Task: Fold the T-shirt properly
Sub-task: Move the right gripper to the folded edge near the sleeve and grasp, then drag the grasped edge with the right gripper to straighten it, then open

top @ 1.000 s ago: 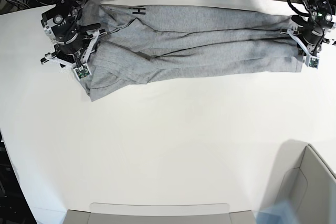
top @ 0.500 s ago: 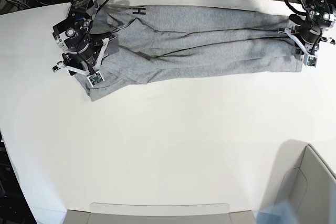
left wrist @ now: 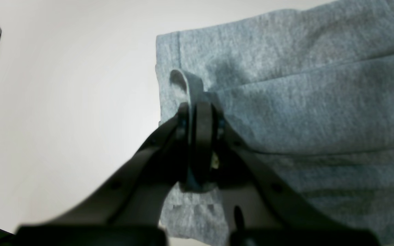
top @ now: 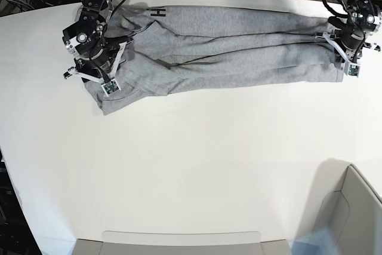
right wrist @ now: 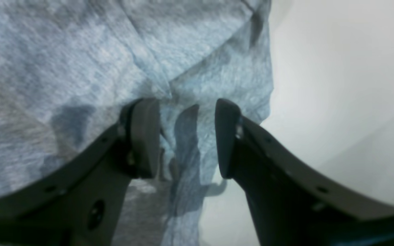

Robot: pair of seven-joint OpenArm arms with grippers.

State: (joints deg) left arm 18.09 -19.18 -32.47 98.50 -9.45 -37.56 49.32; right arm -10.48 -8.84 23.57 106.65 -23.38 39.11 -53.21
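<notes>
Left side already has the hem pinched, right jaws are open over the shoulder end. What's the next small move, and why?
Probably close the right gripper on the cloth between its fingers. Its jaws stand open with a ridge of the T-shirt between them, while the left gripper is shut on a fold at the hem. Both ends must be held before lifting.

Base view: bright, even overhead lighting; white bench [top: 197, 159] glares mildly, shadows soft. Wrist views: dimmer, bluish, claw arms out of focus, cloth grain clearly visible, bench washed out toward corners.

Heather-grey T-shirt [top: 239, 52] with seemingly black lettering, on a white table [top: 197, 165].
</notes>
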